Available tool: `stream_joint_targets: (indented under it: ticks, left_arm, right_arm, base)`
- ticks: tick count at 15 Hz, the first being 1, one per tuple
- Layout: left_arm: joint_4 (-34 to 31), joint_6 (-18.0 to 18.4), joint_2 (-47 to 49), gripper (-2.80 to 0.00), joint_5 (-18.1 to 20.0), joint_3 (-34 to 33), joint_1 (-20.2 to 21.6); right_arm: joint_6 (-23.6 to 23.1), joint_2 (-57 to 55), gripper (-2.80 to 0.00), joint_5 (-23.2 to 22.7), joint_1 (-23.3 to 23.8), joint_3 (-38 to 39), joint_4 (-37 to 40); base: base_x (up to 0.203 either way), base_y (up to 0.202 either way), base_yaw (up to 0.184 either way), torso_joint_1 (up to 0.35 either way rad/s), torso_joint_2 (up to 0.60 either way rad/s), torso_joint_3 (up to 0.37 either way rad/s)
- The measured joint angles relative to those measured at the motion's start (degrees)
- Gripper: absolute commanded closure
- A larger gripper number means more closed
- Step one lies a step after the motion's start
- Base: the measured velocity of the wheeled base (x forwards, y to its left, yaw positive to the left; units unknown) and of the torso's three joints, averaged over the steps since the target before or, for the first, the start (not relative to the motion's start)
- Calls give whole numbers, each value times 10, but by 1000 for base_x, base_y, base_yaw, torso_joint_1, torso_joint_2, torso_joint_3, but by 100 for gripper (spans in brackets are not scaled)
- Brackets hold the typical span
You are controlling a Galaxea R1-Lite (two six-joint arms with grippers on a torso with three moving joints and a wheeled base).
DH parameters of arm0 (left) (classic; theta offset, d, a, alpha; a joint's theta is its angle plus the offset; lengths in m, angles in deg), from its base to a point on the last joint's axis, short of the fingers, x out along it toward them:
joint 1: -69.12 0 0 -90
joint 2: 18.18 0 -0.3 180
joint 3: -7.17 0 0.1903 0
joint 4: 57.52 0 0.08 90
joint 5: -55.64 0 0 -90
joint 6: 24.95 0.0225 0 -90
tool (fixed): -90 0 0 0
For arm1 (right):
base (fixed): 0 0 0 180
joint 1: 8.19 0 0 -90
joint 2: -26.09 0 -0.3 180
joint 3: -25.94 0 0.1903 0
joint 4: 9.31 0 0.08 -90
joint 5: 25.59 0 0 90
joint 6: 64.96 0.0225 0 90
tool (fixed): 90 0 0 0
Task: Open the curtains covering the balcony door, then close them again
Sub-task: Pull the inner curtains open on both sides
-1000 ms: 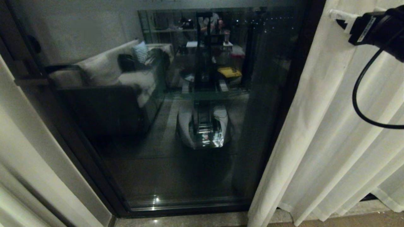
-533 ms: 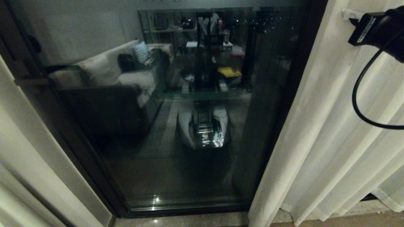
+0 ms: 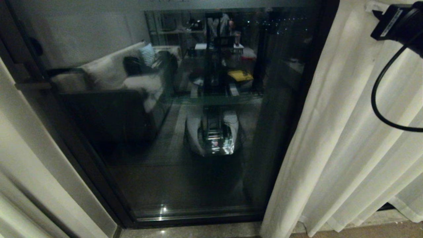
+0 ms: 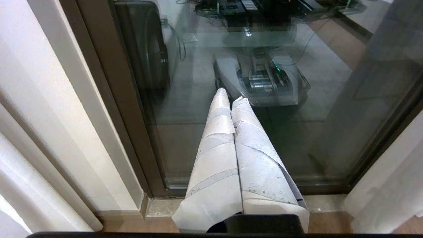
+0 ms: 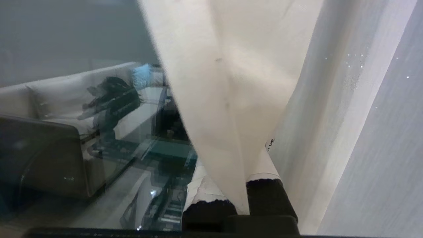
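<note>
Right gripper is clamped on a fold of the right curtain panel, up by the panel's inner hem beside the balcony door. Glass lies bare between this panel and the left curtain panel, so the closing half looks due. That pinched hem runs vertically, and the uncovered pane lies to the robot's left of the grip (the likely pulling direction). Left gripper hangs low before the glass, fingers pressed together, holding nothing.
</note>
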Motion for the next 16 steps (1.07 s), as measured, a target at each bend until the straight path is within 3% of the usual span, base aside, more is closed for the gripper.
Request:
stream_joint_targets:
  ticks: [10,16]
  left_arm:
    - [0,-1,0,0,0,0,0]
    - [1,-1,0,0,0,0,0]
  right_arm:
    - [1,1,0,-1,0,-5,-2]
    - [2,1,0,0,1,-6,-15]
  base:
    - [0,0,0,0,0,0]
    - [-1,-151,1,3,0,2]
